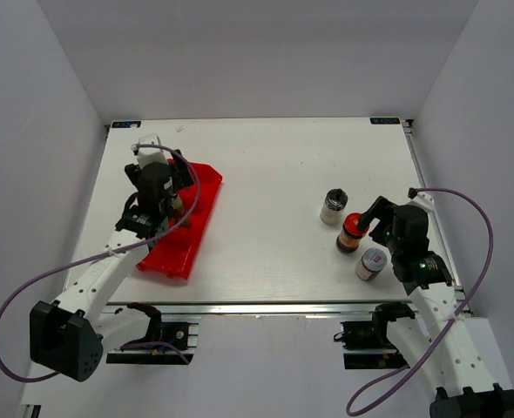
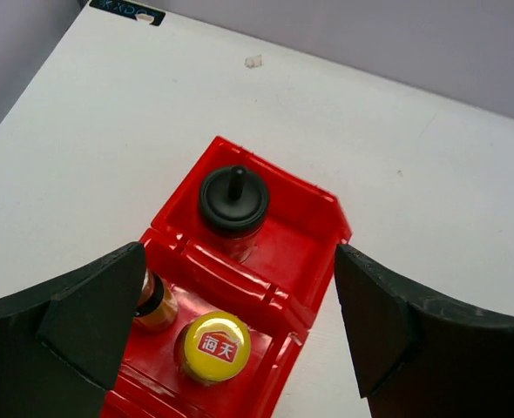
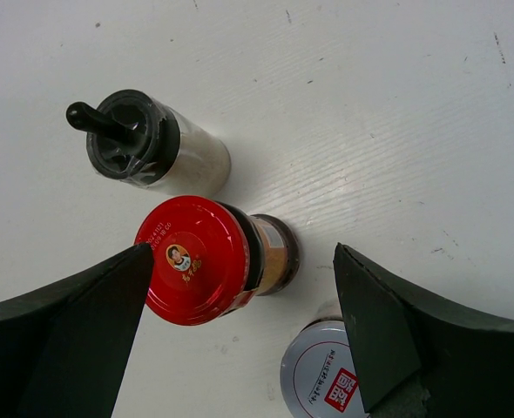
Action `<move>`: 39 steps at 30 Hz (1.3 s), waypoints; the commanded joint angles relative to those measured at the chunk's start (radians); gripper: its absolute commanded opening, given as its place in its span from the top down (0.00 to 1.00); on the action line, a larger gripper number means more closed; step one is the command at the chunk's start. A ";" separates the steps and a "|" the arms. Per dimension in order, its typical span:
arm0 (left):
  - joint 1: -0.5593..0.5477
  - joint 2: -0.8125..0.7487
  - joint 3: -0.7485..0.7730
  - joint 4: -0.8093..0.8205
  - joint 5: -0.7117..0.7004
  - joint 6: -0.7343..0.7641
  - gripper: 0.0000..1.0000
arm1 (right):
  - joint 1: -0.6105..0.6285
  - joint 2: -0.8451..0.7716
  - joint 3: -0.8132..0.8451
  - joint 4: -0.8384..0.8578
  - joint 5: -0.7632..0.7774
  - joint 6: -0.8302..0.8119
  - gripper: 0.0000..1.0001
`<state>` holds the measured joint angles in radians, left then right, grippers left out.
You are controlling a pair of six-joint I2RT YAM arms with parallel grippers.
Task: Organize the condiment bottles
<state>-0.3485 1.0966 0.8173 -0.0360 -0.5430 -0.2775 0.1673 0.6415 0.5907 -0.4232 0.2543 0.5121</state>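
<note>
A red divided tray [image 1: 180, 228] lies at the left and holds three bottles. In the left wrist view [image 2: 292, 248] they are a black-capped bottle [image 2: 233, 200], a yellow-capped one [image 2: 214, 347] and a brownish one [image 2: 152, 303] half hidden by my finger. My left gripper [image 2: 240, 322] hovers open and empty above the tray. At the right stand a black-capped shaker [image 1: 334, 205], a red-capped jar [image 1: 353, 232] and a white-capped jar [image 1: 372, 263]. My right gripper [image 3: 240, 340] is open above them, with the red-capped jar [image 3: 200, 259] near its left finger and the white-capped jar [image 3: 322, 379] near its right.
The white table's right edge [image 1: 427, 187] runs close beside the right arm. A bare stretch of table lies between the tray and the three jars. Grey walls close in the table at the back and on both sides.
</note>
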 commanded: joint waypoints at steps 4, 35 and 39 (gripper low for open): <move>0.006 -0.053 0.203 -0.243 0.009 -0.103 0.02 | -0.003 -0.025 0.018 0.017 -0.012 -0.018 0.11; -0.572 0.827 0.465 0.284 0.560 0.187 0.02 | -0.002 -0.074 0.050 -0.035 0.043 0.032 0.11; -0.572 0.914 0.542 0.304 0.563 0.172 0.02 | -0.003 -0.086 0.052 -0.040 0.037 0.031 0.11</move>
<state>-0.9237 1.9934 1.2949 0.1898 0.0059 -0.1081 0.1673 0.5686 0.5949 -0.4713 0.2859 0.5407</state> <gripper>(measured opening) 0.982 0.892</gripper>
